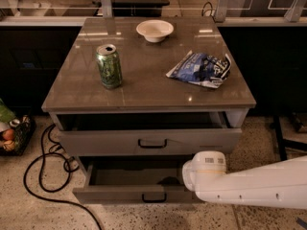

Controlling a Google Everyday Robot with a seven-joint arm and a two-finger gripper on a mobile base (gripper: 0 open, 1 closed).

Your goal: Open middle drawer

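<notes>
Gaping grey middle drawer [120,194], black handle [154,198], pincer behind arm [249,183]

Pincer: hidden behind the white robot arm [249,186], beside the right end of the grey flat-fronted middle drawer [120,194].
Arm: cut off at the right edge.

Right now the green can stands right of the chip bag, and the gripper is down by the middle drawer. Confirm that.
Wrong: the camera view shows the green can left of the chip bag. The gripper is down by the middle drawer.
</notes>
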